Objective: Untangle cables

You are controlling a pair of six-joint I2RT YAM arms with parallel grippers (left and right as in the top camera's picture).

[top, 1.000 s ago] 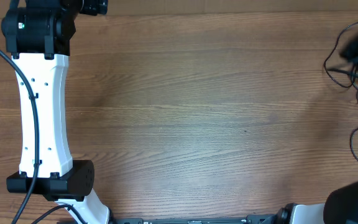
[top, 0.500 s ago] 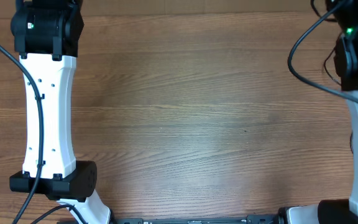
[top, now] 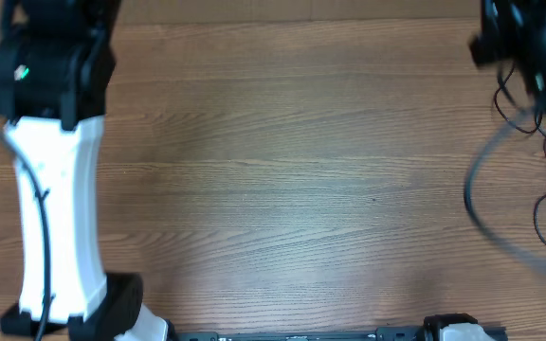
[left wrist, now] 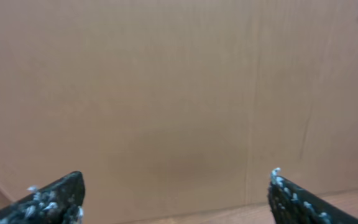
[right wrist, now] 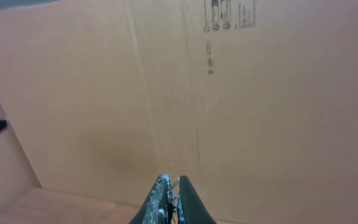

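Surface: A brown wooden surface (top: 301, 189) with long grain lines running from side to side.

Cables: Thin black cables (top: 536, 220) lie in loose loops at the right edge of the surface. They run from near the far right corner down past the middle of that edge. They look blurry, so I cannot make out any plugs or where one cord crosses another.

Left arm: A white left arm (top: 50, 189) with black ends stretches along the left edge of the surface toward the far left corner. A thicker black wire (top: 41, 199) runs down its white part, and a small green light (top: 22, 72) glows on its black top.

Left pincer: The left pincer (left wrist: 176, 193) is spread wide. One black finger sits in each bottom corner of its own camera view, and nothing is between them. It faces a plain cardboard wall (left wrist: 166, 93).

Right arm: The right arm (top: 538, 57) is a dark blur at the far right corner, above the cables.

Right pincer: The right pincer (right wrist: 173, 186) is pressed together, with its tips touching. No cord is pinched in it. It faces the cardboard too, with small printed marks (right wrist: 229, 12) near the top.
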